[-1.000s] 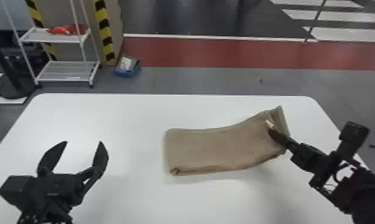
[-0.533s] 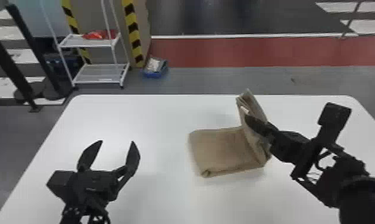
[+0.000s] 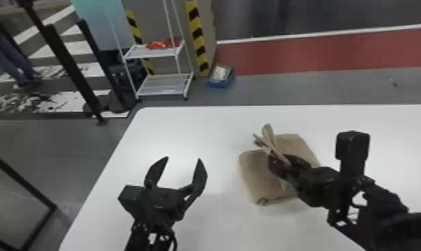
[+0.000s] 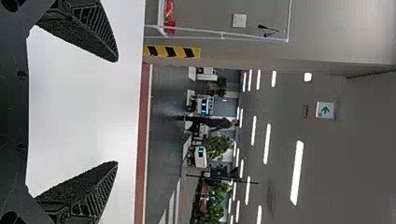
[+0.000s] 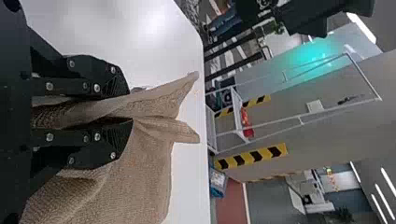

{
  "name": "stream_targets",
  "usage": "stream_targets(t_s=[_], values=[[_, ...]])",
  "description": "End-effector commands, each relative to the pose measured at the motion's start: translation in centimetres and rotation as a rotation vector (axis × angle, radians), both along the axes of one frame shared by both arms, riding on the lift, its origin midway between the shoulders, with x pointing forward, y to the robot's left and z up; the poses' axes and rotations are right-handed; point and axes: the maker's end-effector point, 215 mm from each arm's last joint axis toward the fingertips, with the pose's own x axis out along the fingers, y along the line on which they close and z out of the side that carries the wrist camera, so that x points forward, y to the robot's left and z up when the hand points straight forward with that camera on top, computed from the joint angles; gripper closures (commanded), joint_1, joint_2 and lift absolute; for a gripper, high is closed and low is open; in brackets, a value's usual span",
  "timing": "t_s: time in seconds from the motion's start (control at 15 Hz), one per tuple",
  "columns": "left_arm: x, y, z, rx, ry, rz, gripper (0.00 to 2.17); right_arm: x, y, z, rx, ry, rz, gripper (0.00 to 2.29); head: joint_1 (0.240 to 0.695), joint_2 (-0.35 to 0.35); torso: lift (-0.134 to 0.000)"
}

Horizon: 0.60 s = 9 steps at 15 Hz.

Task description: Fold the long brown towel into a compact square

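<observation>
In the head view the brown towel [image 3: 263, 177] lies on the white table, its right part folded back leftward over the rest, with an edge bunched up. My right gripper [image 3: 285, 160] is letting go of that bunched edge just above the towel's middle. In the right wrist view, my right gripper [image 5: 123, 112] is opening around the towel [image 5: 144, 163], whose pinched tips stick out past the fingers. To the left of the towel in the head view, my left gripper [image 3: 183, 163] hovers open over the table. The left wrist view has the left gripper [image 4: 114, 112] with its fingers wide apart and nothing between them.
The white table [image 3: 193, 133] extends around the towel, its left edge running beside the left arm. Beyond it on the floor stand a white shelf rack [image 3: 163, 90] and a blue bin [image 3: 221, 78].
My right gripper has carried the towel's right end leftward, folding it over the rest. The head view has turned toward the left. My left gripper is still open.
</observation>
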Motion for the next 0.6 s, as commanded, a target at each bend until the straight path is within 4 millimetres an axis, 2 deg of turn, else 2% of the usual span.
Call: stream_targets(t_s=[0.0,0.13,0.27,0.33,0.4,0.47,0.53], values=[[0.1,0.0,-0.2,-0.003,0.002,0.001,0.09,-0.5,1.2,2.0,0.082,-0.056,0.038,0.00,0.695,0.281,-0.119],[0.1,0.0,-0.3,-0.003,0.004,0.000,0.09,0.4,0.0,4.8,0.164,-0.128,0.002,0.06,0.695,0.298,-0.119],[0.1,0.0,-0.2,-0.005,0.002,0.001,0.09,1.8,-1.7,3.8,0.152,-0.115,-0.059,0.13,0.695,0.287,-0.119],[0.1,0.0,-0.3,-0.005,0.002,-0.001,0.09,2.7,-2.4,2.8,0.121,-0.105,-0.083,0.38,0.695,0.277,-0.119],[0.1,-0.1,-0.2,-0.005,0.001,-0.002,0.09,3.3,-2.5,1.9,0.090,-0.096,-0.081,0.76,0.695,0.267,-0.119],[0.1,-0.1,-0.2,-0.005,-0.001,-0.002,0.09,3.5,-1.7,0.6,0.058,-0.069,-0.060,1.41,0.695,0.258,-0.119],[0.1,-0.1,-0.2,-0.005,-0.001,-0.002,0.09,3.3,-0.7,-1.4,0.017,-0.024,-0.032,1.82,0.695,0.254,-0.119]])
